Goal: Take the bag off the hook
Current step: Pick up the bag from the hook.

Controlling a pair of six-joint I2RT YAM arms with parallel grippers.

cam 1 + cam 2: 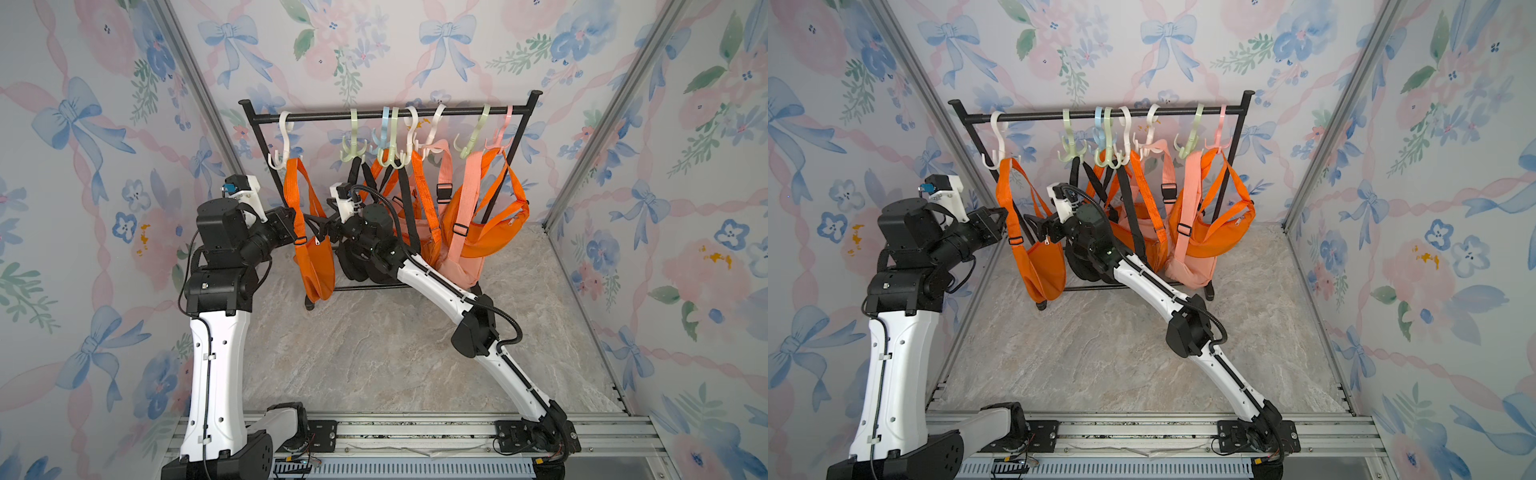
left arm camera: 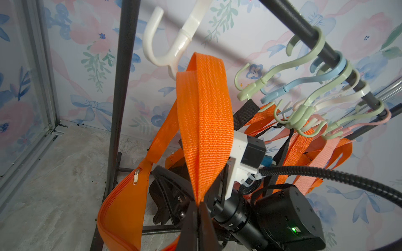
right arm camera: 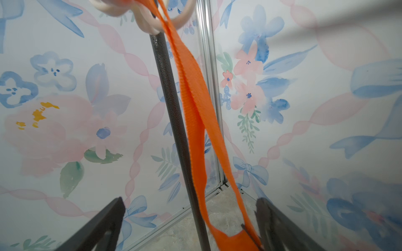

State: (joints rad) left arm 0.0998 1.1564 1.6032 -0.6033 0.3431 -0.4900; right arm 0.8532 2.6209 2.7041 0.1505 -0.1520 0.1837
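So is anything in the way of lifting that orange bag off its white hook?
Only the white hook itself: the orange strap is looped over its upturned prong, pinched lower down by the left gripper. Nothing else visibly blocks it.

The left black-and-white robot arm (image 1: 216, 374) is raised steeply from its base and bent forward at the elbow. Its black parallel left gripper (image 2: 196, 208) is held closed, with the fingertips pinched on an orange woven strap (image 2: 204, 113). The right black-and-white robot arm (image 1: 440, 282) is stretched low and forward toward the left one, and its black parallel right gripper (image 3: 190, 202) is held with the jaws spread wide.
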